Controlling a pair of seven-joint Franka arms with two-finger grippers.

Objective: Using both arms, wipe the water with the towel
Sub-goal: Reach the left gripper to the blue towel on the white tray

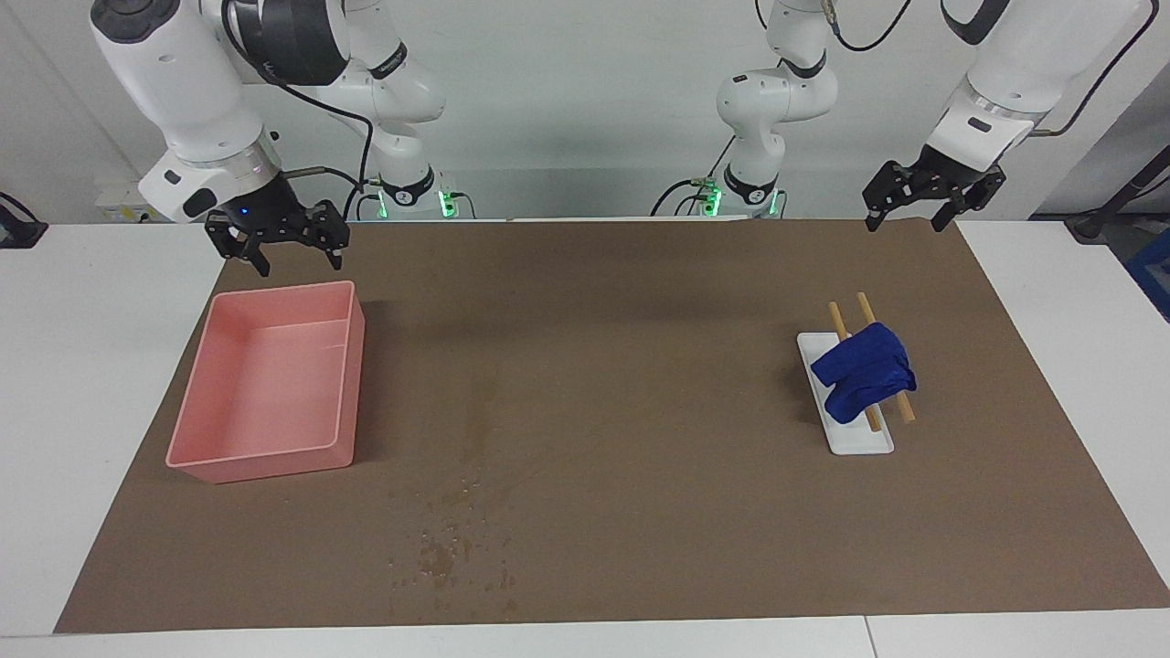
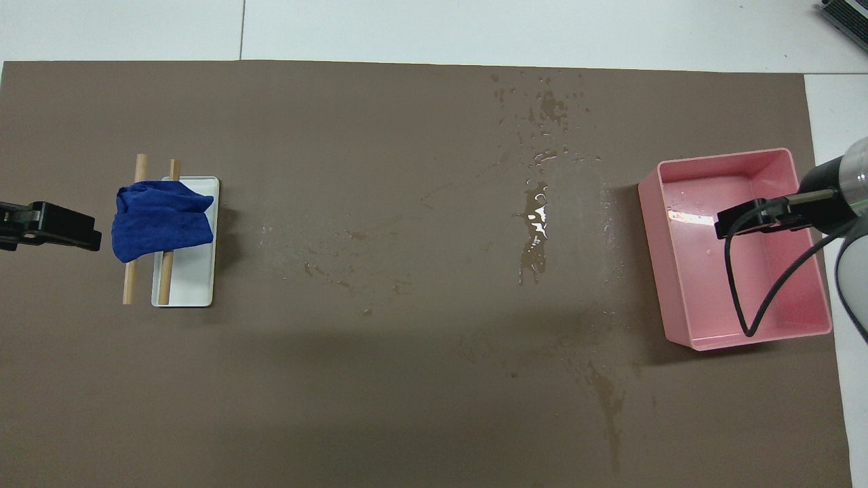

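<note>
The blue towel (image 1: 864, 370) (image 2: 163, 220) hangs crumpled over two wooden rods (image 1: 834, 320) (image 2: 129, 285) held up above a white tray (image 1: 859, 439) (image 2: 193, 278), toward the left arm's end of the table. Water droplets (image 1: 448, 548) (image 2: 542, 102) and a glistening puddle (image 2: 536, 227) lie on the brown mat (image 1: 640, 366), beside the pink tub. My left gripper (image 1: 905, 224) (image 2: 81, 234) hangs open and empty in the air over the mat's edge, apart from the towel. My right gripper (image 1: 297, 265) (image 2: 722, 227) hangs open and empty over the tub.
An empty pink tub (image 1: 343, 366) (image 2: 647, 257) stands on the mat toward the right arm's end. A faint wet streak (image 2: 610, 400) lies nearer to the robots than the puddle. White table (image 1: 91, 366) borders the mat.
</note>
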